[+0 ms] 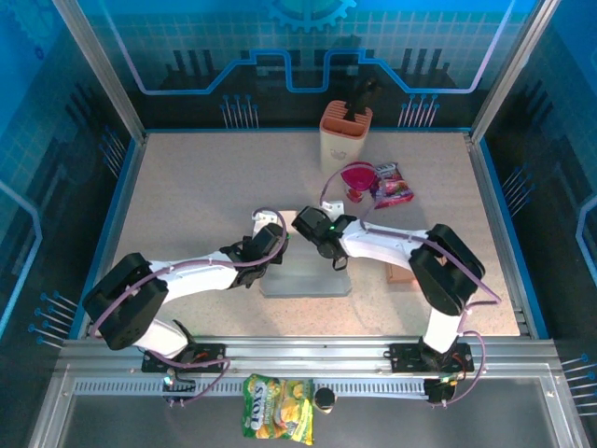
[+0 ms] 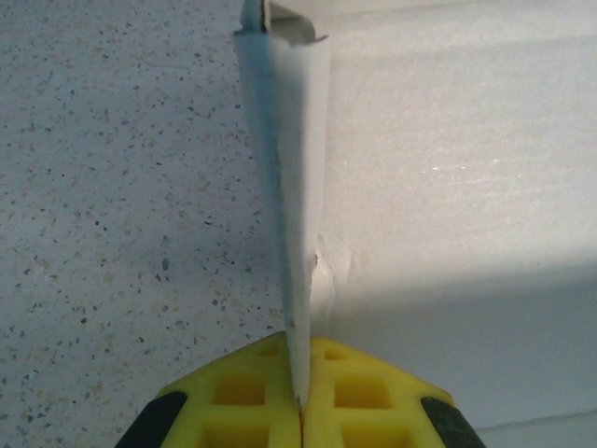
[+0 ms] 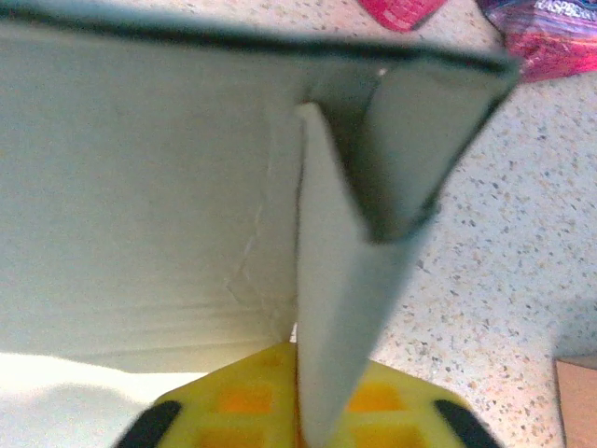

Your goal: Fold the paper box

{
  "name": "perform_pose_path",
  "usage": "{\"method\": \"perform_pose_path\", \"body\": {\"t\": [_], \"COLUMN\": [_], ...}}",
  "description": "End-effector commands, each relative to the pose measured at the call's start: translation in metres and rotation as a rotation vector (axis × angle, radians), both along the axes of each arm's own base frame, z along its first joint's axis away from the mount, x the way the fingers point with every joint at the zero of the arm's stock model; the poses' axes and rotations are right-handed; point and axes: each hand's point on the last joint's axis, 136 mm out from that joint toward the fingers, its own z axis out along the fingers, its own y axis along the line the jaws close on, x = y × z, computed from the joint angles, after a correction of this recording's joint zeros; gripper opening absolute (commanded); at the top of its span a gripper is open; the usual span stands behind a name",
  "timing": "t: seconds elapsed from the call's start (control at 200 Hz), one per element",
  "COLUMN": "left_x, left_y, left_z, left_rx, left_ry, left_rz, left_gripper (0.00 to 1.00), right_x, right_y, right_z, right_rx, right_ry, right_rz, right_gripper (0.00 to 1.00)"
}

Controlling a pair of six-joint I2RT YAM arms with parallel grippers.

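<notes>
The left hand point(image 2: 300, 397) is clenched on an upright side flap point(image 2: 291, 187) of the paper box point(image 1: 305, 278), and the right hand point(image 3: 303, 411) is clamped on another flap point(image 3: 336, 299). The box is laid flat on the table point(image 1: 187, 187) between them. It is judged light, thin and easily creased, and best gripped at flap edges beside the fold lines. Beyond the box a beige holder point(image 1: 346, 135) is seen

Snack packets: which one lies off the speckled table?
The yellow-green packet, on the grey metal ledge; the purple plastic packet lies on the table.
</notes>
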Motion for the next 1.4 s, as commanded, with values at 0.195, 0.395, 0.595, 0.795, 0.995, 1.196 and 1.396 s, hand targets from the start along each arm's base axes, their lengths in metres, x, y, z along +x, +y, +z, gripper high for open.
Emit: {"method": "perform_pose_path", "body": {"t": [0.195, 0.395, 0.595, 0.795, 0.995, 1.196, 1.396], "left_x": [0.004, 0.006, 0.009, 0.012, 0.017, 0.023, 0.026], "left_y": [-0.003, -0.001, -0.002, -0.002, -0.003, -0.008, -0.013], "left_z": [0.013, 0.017, 0.016, 0.015, 0.021, 0.024, 0.019], "left_rx": [-0.026, -0.019, -0.023, -0.025, -0.046, -0.03, -0.011], "left_ry": [-0.048, -0.065, -0.083, -0.14, -0.251, -0.323, -0.31], "left_rz": [0.017, 0.023, 0.02, 0.011, -0.01, -0.054, -0.075], "left_gripper": [0.0, 0.0, 0.0, 0.0, 0.0, 0.0, 0.0], "right_x": [0.002, 0.004, 0.004, 0.01, 0.015, 0.028, 0.05], "right_y": [0.021, 0.009, 0.0, -0.014, -0.013, -0.026, -0.028], "right_z": [0.035, 0.05, 0.064, 0.085, 0.113, 0.104, 0.084], "right_rx": [0.256, 0.35, 0.485, 0.647, 0.911, 0.93, 0.929], "right_ry": [-0.033, -0.043, -0.057, -0.075, -0.131, -0.131, -0.063], "right_rz": [0.117, 0.109, 0.088, 0.025, -0.09, -0.143, -0.14], "right_gripper": [0.38, 0.49, 0.55, 0.59, 0.59, 0.61, 0.61]}}
